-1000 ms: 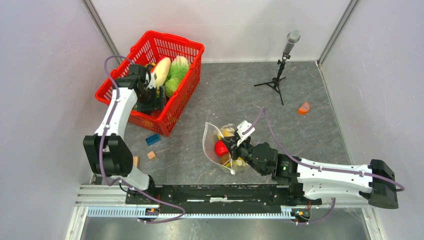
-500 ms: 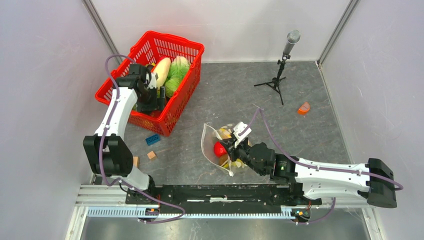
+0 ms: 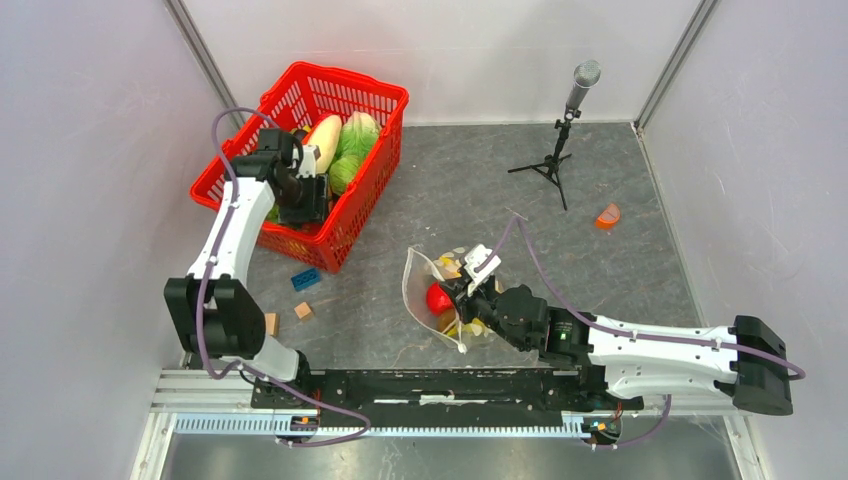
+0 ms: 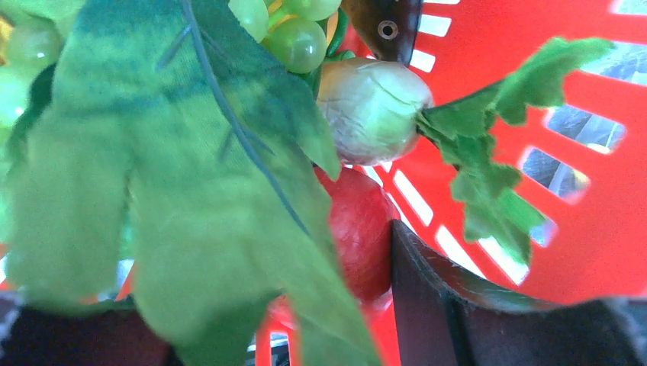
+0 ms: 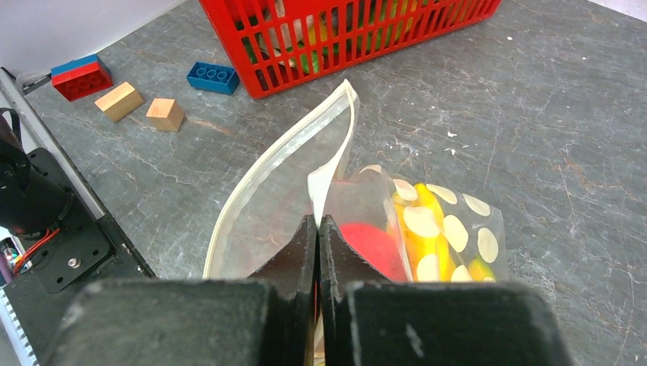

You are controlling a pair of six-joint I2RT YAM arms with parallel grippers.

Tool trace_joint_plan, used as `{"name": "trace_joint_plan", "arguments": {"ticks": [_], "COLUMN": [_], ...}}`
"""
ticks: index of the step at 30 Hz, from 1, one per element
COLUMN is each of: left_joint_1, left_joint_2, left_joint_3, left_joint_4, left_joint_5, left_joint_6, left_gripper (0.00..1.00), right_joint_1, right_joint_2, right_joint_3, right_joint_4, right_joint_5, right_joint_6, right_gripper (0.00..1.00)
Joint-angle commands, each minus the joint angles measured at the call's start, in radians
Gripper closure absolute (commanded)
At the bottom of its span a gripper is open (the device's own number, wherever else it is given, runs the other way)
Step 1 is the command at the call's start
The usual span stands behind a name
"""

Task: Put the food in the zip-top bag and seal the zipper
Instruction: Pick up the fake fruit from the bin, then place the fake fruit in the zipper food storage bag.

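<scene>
Your right claw (image 5: 317,229) was pinched shut on the floppy, dotted zip-top bag (image 5: 267,198) on the grey desk (image 5: 534,114), with glossy red and yellow food (image 5: 374,244) inside. Your left claw (image 3: 303,200) sat in the slatted red basket (image 3: 370,95). A big green leaf (image 4: 191,152) hid its grip, so I couldn't tell.

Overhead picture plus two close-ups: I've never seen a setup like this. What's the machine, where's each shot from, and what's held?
Two white robot arms stand at a grey table. One camera looks down from above; each close-up comes from a wrist camera. The right claw pinches the open edge of a clear white-dotted plastic bag holding red and yellow toy food. The left claw reaches into a red plastic basket of toy greens; whether it grips anything is unclear. Two wooden cubes lie nearby.
</scene>
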Motion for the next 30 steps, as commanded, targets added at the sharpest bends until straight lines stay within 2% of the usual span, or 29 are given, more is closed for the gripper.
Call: {"name": "trace_joint_plan", "arguments": {"ticks": [1,8,11,17,23,27,30], "left_joint_1": [-0.008,-0.006,-0.006,-0.008,-0.027,-0.135,-0.266], "left_joint_2": [-0.106,-0.218,-0.297,-0.451,-0.502,-0.584,-0.623], "left_joint_3": [0.039,0.028,0.023,0.056,0.057,-0.099,-0.246], "left_joint_4": [-0.054,0.066,0.129,0.224,0.298,0.493,0.652], "left_joint_5": [-0.007,-0.111,-0.105,0.084,0.385,0.485,0.475], "left_joint_6": [-0.011,-0.091,-0.135,-0.221,-0.285,-0.398,-0.49], "left_gripper": [0.97,0.98,0.98,0.98,0.98,0.98,0.98], "right_joint_1": [-0.004,-0.004,-0.004,-0.004,-0.003,-0.004,-0.004], "right_joint_2": [0.005,0.003,0.002,-0.013,-0.036,-0.052,-0.068], "right_joint_3": [0.042,0.054,0.059,0.044,0.024,0.014,-0.005], "right_joint_4": [0.0,-0.008,-0.01,0.033,0.094,0.113,0.139], "right_joint_5": [0.003,0.021,0.031,0.087,0.125,0.157,0.176], "right_joint_6": [0.004,0.01,0.015,0.049,0.074,0.096,0.119], "right_gripper": [0.96,0.97,0.96,0.97,0.97,0.97,0.97]}}
